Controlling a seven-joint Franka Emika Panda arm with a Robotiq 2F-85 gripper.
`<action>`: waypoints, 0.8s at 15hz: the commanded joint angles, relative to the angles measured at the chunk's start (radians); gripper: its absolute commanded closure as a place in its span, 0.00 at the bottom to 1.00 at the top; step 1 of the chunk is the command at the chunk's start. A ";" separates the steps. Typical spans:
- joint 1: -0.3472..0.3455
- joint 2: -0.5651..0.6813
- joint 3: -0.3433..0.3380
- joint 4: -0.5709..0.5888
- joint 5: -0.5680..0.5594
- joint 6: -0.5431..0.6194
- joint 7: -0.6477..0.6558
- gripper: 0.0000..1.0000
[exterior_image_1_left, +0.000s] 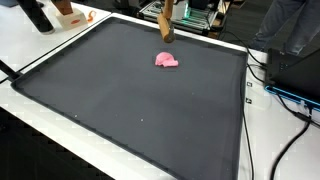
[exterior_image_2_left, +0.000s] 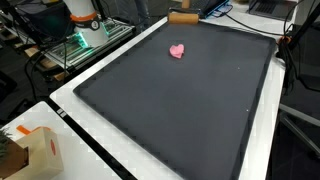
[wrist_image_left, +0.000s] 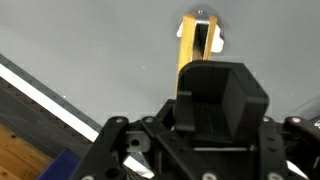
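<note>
Gripper (wrist_image_left: 215, 105): black and blocky, at 6 o'clock of the wrist view, filling the lower half. Fingertips hidden behind the body, but clenched on something, cannot tell how far open.

Containers, left to right. In an exterior view, a cardboard box (exterior_image_2_left: 38, 150) at 8 o'clock on the white table (exterior_image_2_left: 70, 100), contents too blurred to make out. Beside it the dark mat (exterior_image_2_left: 180, 115), black-edged and spread over most of the table in both exterior views. On the mat, toward its 12 o'clock edge, a small pink lump (exterior_image_2_left: 177, 50), alone on the dark surface.

Arm pose: a white arm base with an orange band at the upper left of an exterior view. From the wrist, looks steeply down on the mat, nose toward 12 o'clock. The mat's pale border runs as a diagonal stripe from 9 o'clock down toward 6, with a patch of wooden floor at 8 o'clock.

Wooden piece (wrist_image_left: 198, 45): upright at 12 o'clock in the wrist view, just above the gripper body. Two pale yellow strips with a dark slit between, and a silvery cap on top. In an exterior view, a brown wooden piece (exterior_image_1_left: 166, 25) slanting down from the top edge, at 12 o'clock of the pink lump and near it. In an exterior view, a short tan wooden piece (exterior_image_2_left: 184, 17) lying crosswise at the mat's 12 o'clock edge, darker at its left end. Cannot tell whether touching the mat or clear of it.
</note>
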 joint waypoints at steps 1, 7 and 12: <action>-0.009 0.049 -0.040 0.048 0.041 -0.026 0.002 0.76; -0.069 0.166 -0.160 0.174 0.328 -0.185 -0.200 0.76; -0.165 0.259 -0.215 0.257 0.508 -0.287 -0.360 0.76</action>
